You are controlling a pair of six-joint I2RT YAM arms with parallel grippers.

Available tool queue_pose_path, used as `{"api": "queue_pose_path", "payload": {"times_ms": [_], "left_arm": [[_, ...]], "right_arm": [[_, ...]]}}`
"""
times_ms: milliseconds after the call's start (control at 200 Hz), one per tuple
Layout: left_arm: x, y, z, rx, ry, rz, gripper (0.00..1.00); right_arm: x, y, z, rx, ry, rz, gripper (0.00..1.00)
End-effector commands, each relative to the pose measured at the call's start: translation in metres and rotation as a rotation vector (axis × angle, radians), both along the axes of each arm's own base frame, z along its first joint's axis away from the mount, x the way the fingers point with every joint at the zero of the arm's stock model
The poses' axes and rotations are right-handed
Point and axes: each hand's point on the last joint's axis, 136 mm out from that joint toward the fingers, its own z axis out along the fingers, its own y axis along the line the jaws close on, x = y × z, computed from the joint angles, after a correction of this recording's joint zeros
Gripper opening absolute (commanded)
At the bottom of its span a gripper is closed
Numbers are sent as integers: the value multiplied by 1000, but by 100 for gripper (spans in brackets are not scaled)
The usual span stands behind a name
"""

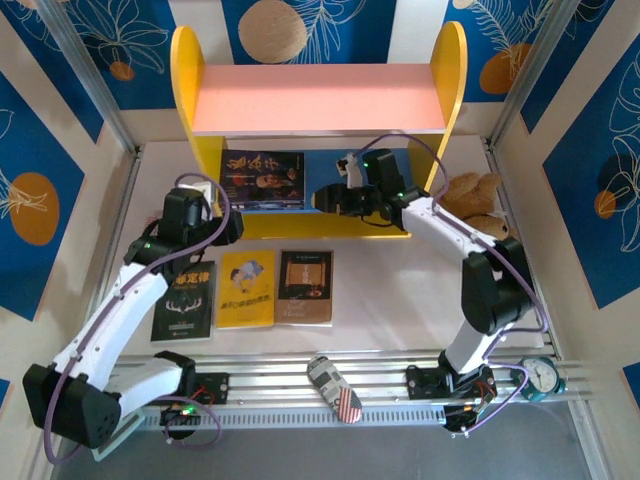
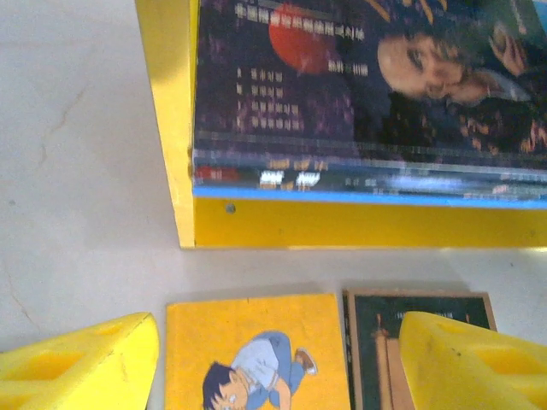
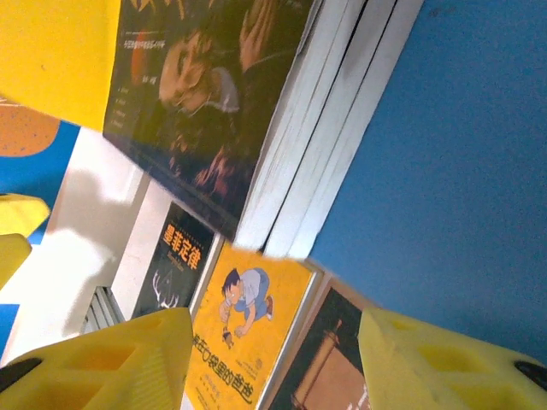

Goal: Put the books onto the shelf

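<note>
Along the near edge, ribbed aluminium rails [image 1: 270,370] are carrying the arm bases, with a small striped roll [image 1: 335,390] lying on them and a teal-rimmed round dial [image 1: 541,377] sitting at their right end. Beyond them a matte white table [image 1: 400,290] is stretching away. Three thin paperbacks are lying flat and face up in a row on it, side by side, their long axes running near to far. They are a black book [image 1: 183,300] with gold lettering, a yellow book [image 1: 247,288] with a cartoon boy, and a brown-black book [image 1: 306,287] with an orange panel. The left gripper [image 2: 278,337] is hovering by the shelf's front left corner, its blocky yellow fingers spread wide with nothing between them. Further back the shelf [image 1: 455,80] is standing with rounded yellow side panels. The right gripper [image 3: 269,329] is reaching in over the smooth blue lower board [image 3: 461,171], its jaws apart and gripping nothing. At the left end of that board, just beside the side panel, a dark blue book [image 1: 262,180] with a man's portrait is lying flat on top of a small stack. Its long axis is running along the board, and white page edges are showing beneath it. The pink top board [image 1: 320,98] is spanning above. A brown lumpy thing [image 1: 478,200] is sitting right of the shelf. Blue walls [image 1: 40,150] with white leaves are enclosing the table.
</note>
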Motion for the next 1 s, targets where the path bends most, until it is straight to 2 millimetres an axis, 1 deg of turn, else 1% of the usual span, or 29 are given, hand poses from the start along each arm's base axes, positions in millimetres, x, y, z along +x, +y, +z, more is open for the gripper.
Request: {"api": "queue_pose_path", "payload": {"times_ms": [0, 75, 190, 255, 280, 290, 315, 360, 430, 540, 600, 695, 835, 995], "left_arm": [[-22, -4, -21, -72, 82, -14, 73], [-33, -7, -35, -109, 123, -10, 71], [-48, -11, -60, -160, 176, 18, 70], [-54, -17, -72, -193, 186, 29, 71], [-56, -20, -74, -207, 185, 34, 70], [-58, -21, -79, -209, 193, 36, 70], [-59, -25, -81, -223, 190, 32, 71], [-63, -30, -91, -230, 205, 34, 70], [-69, -40, -103, -220, 226, 22, 71], [-75, -57, -118, -178, 262, -3, 70], [-79, -66, -124, -144, 280, -26, 70], [-79, -77, -131, -124, 296, -44, 70], [-76, -88, -137, -116, 310, -62, 69], [-74, -98, -143, -116, 332, -77, 69]], "right_arm": [[-23, -14, 4, -45, -26, 0, 55], [-40, -20, -2, -67, -22, -5, 55], [-66, -28, -21, -108, 2, -15, 55], [-81, -33, -37, -119, 35, -29, 55], [-87, -34, -45, -123, 52, -31, 55], [-89, -34, -49, -126, 58, -31, 55], [-94, -35, -56, -131, 71, -34, 55], [-104, -36, -72, -155, 102, -39, 55], [-117, -39, -95, -204, 144, -51, 55], [-133, -41, -120, -234, 192, -63, 55], [-139, -41, -128, -247, 204, -68, 55], [-144, -38, -140, -283, 216, -74, 55], [-141, -32, -156, -342, 241, -88, 55], [-132, -14, -167, -393, 261, -85, 54]]}}
